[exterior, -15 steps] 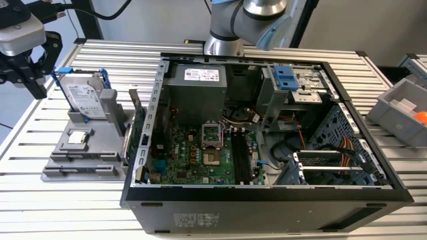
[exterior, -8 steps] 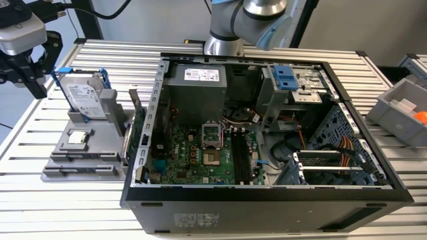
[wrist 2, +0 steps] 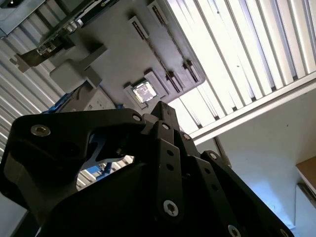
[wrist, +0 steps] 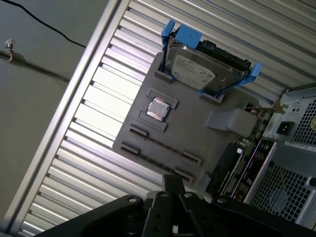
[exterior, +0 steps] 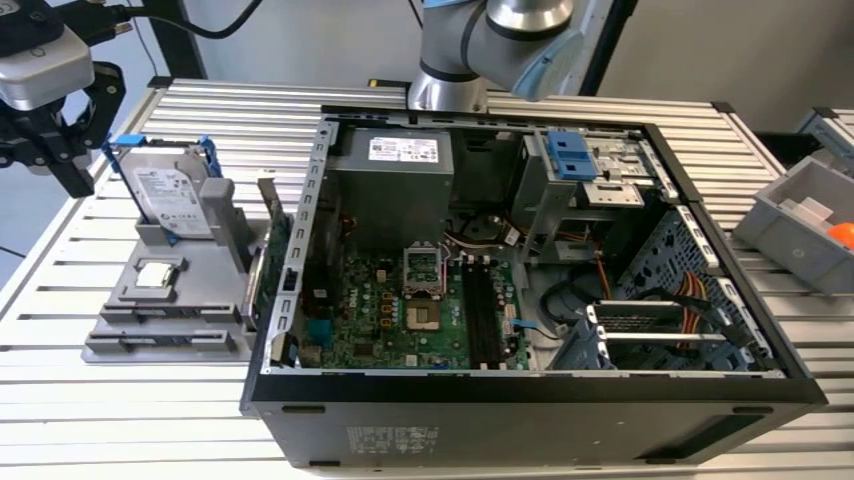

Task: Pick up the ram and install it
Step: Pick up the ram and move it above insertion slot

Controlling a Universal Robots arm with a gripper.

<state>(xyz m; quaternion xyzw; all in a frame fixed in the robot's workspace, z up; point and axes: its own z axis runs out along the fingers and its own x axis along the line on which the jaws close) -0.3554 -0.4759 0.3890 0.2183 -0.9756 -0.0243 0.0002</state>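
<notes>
The ram (wrist: 161, 146) seemingly sits edge-on in the grey holder (wrist: 197, 136) on the worktop (exterior: 134, 420), neither picked up nor installed, with the end effector (exterior: 60, 160) hovering above, closed and empty.

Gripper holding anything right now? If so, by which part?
Nothing, as far as shows: the black gripper hangs bare, to the exterior view's left of the grey parts holder.

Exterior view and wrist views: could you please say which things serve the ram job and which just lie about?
Job: gripper; grey holder, a thin strip in its slot perhaps the ram; motherboard memory slots.
Lying about: hard drive; processor chip; grey bin.
</notes>
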